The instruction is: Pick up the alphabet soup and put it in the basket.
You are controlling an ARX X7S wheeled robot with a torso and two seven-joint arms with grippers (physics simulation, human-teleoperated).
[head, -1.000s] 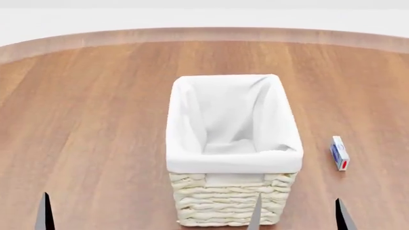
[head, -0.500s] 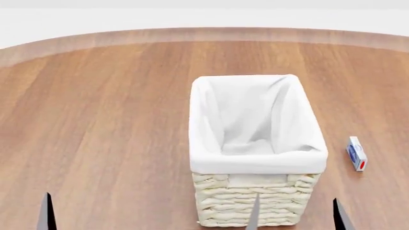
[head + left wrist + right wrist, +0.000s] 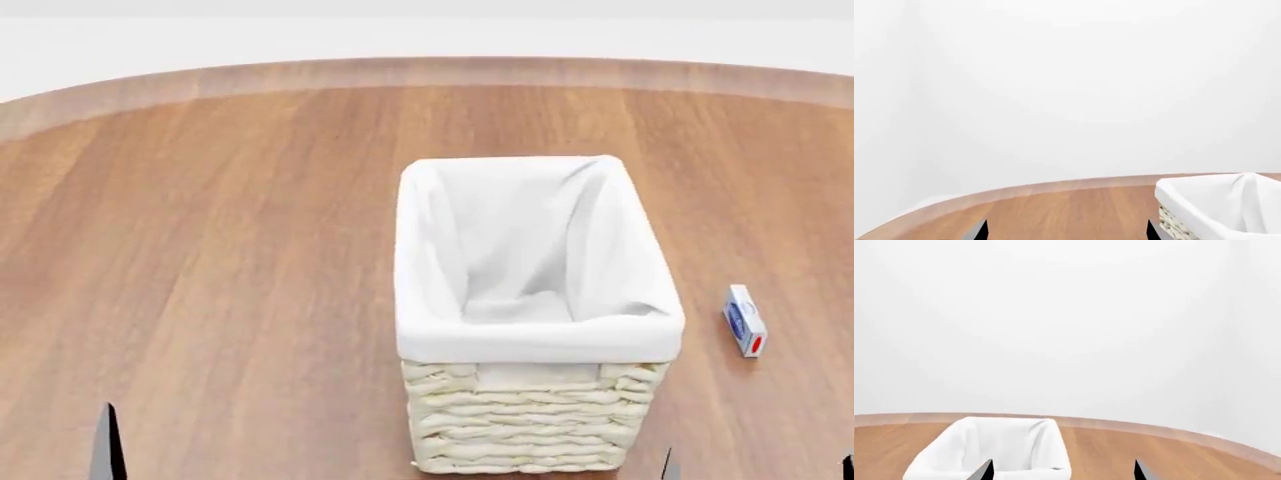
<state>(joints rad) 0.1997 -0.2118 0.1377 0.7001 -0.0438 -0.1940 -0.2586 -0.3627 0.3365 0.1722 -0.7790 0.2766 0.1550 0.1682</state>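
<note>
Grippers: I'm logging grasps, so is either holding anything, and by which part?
Nothing is held: both wrist views show each pair of jaws apart with nothing between them.

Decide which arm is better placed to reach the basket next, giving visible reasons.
Right, probably. The right end effector is open, with the basket ahead in line with its left finger. The left end effector, also open, points past the basket's side. The alphabet soup is in no view.

1. a bare simulated test room, not a lived-in home: plain white walls (image 3: pixel 1067 315) with no fittings.
2. a broad round wooden table (image 3: pixel 200 250) fills the space ahead of both grippers.
3. on it stand only a lined wicker basket (image 3: pixel 514 430) and a small box (image 3: pixel 745 320).
</note>
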